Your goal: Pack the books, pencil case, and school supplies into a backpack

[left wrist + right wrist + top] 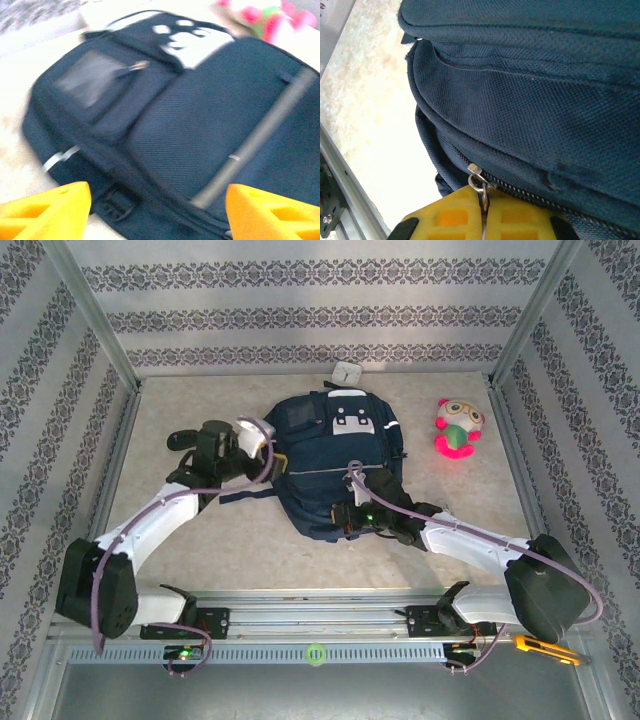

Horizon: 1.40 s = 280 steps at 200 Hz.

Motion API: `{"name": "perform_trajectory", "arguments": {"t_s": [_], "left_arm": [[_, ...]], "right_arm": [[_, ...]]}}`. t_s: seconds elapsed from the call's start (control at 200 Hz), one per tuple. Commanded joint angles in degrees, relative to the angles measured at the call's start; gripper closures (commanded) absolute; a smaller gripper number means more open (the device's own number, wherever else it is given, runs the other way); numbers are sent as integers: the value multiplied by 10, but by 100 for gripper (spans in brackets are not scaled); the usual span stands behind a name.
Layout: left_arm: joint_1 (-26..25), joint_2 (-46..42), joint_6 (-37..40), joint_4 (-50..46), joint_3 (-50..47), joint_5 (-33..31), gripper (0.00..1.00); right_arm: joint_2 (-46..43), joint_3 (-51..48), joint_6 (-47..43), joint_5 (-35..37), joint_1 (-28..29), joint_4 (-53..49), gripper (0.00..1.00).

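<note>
My right gripper (484, 197) is clamped on the zip pull (478, 179); the metal tab runs down into the seam between my two yellow pads (452, 217), which are pressed together around it; the zip itself runs off to the right along the lower side of the pack. My left gripper (157, 192) has its jaws well apart, with nothing between them; its yellow fingers (47, 210) hang over the pack's left side, though that view is too blurred to say whether they touch the fabric.

The table (230, 540) is pale and speckled, walled on three sides by patterned panels; a metal rail (320, 615) runs along its near edge, where my bases are bolted.

The backpack (310, 455) lies flat at the middle of the table, front up, its top toward the far wall; it is navy, with white patches (200, 42) near the top, a grey stripe (260, 135) across the front and a clear window pocket (85, 77) on the left. From above, my right arm reaches in to the pack's near end; my left arm comes to its upper left side.

A pink and green toy (457, 430) sits on the table to the right of the pack, apart from it.

A small pale box (347, 371) stands just behind the pack's top, against the far wall; I cannot tell what it is.

A yellow knife (545, 646) lies on the frame by my right base; a small green ring (316, 651) sits on the frame between my bases.
</note>
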Motion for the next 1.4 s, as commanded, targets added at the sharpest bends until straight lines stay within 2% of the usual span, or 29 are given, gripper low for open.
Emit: {"name": "perform_trajectory", "arguments": {"t_s": [0.0, 0.1, 0.19, 0.27, 0.48, 0.595, 0.665, 0.729, 0.834, 0.989, 1.114, 1.174, 1.284, 1.394], "left_arm": [[-63, 15, 249, -89, 5, 44, 27], [-114, 64, 305, -107, 39, 23, 24], [-134, 108, 323, -102, 68, 31, 24], [-143, 140, 335, -104, 91, 51, 34], [-160, 185, 373, -120, 115, 53, 34], [-161, 185, 382, -117, 105, 27, 45], [-161, 175, 381, -112, 95, 27, 43], [-160, 161, 368, -111, 88, 57, 34], [-160, 143, 340, -87, 67, 91, 31], [-160, 135, 315, 22, 4, 63, 31], [-161, 153, 308, 78, -12, 35, 32], [-161, 162, 308, 90, -9, 28, 37], [-159, 165, 309, 99, -7, 14, 55], [-155, 148, 326, 58, -4, 9, 84]], "right_arm": [[2, 1, -12, -16, -9, 6, 100], [5, 3, -12, -19, -10, 6, 100], [5, 3, -12, -21, -11, 6, 100], [6, 3, -12, -20, -11, 6, 100], [3, 5, -13, -27, -17, 6, 100], [-4, 2, -11, -30, -22, 8, 100], [-7, -1, -9, -33, -26, 10, 100], [-7, -1, -8, -37, -29, 11, 100], [-6, -2, -7, -41, -31, 13, 100], [-3, -4, -4, -46, -32, 21, 100], [-5, -4, -3, -49, -34, 22, 100], [-7, -6, -2, -50, -35, 23, 100], [-12, -8, 0, -51, -38, 23, 100], [-18, -14, -1, -47, -51, 11, 100]]}}
